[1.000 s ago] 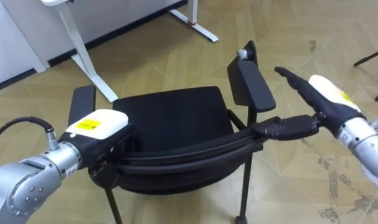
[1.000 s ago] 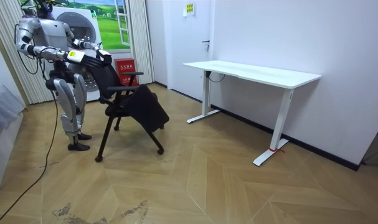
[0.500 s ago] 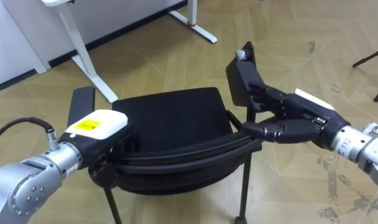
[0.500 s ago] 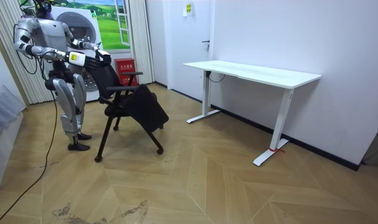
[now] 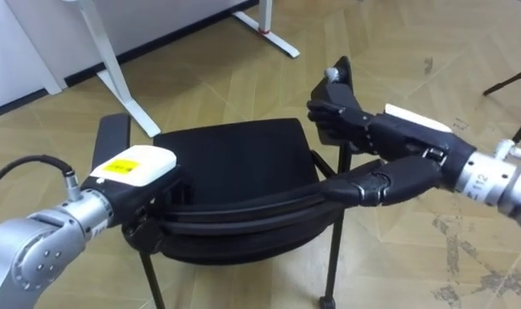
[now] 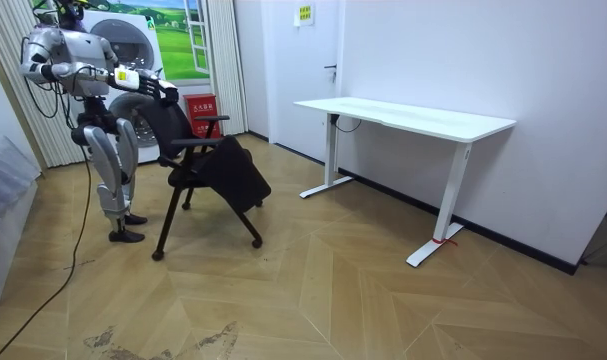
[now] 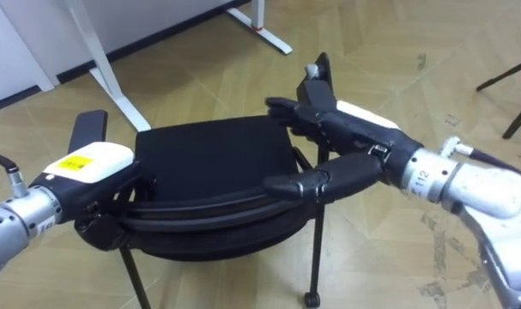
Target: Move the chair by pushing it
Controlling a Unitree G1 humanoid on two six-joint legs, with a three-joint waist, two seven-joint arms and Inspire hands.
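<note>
chair (image 5: 234,159) | left hand (image 5: 131,172) lower left on backrest (image 5: 251,213), closure: shut | right hand (image 5: 397,146) spread wide, thumb along backrest | push judged barely begun, desk (image 6: 403,115) well apart

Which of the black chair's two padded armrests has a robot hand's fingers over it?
The right armrest: the right hand reaches across its pad. The left armrest lies bare, with the left hand at the black backrest rail beside it.

A bare office-like room: white desk (image 6: 403,113), black chair (image 6: 223,170), parquet floor (image 6: 333,290), a green landscape picture.
</note>
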